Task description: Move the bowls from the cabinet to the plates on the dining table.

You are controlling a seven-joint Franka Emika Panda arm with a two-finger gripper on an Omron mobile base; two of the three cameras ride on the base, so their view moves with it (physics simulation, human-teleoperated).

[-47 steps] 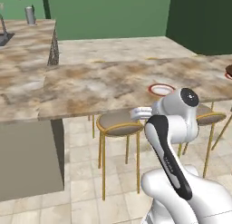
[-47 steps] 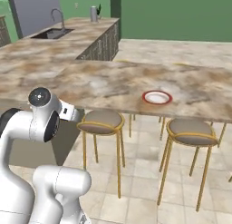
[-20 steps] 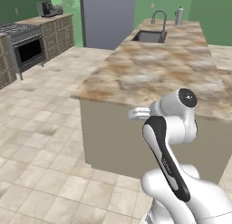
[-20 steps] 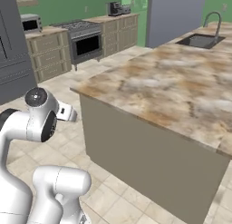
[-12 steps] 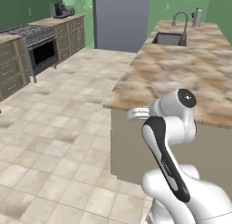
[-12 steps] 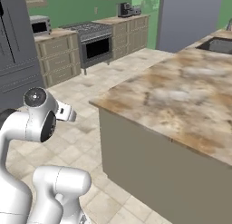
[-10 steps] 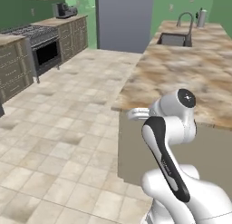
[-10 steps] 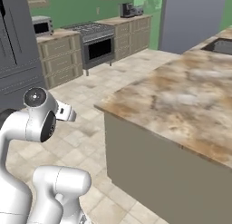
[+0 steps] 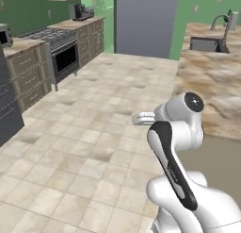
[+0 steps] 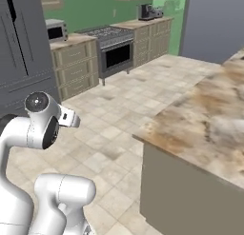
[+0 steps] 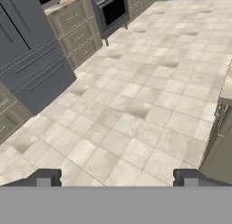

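My gripper [image 11: 118, 177] is wide open with nothing in it, fingertips [image 11: 45, 177] spread far apart over bare tiled floor [image 11: 136, 109]. From the base cams I've got the marbled island counter [image 9: 212, 81] on my right with its sink [image 9: 204, 44], and the stove [image 10: 112, 44] plus beige drawer fronts [image 10: 71, 67] on the far wall. Can't spot any bowls, plates or dining table from here.

Open tiled floor [image 9: 84, 133] ahead; marbled counter [image 10: 205, 124] blocks right side.
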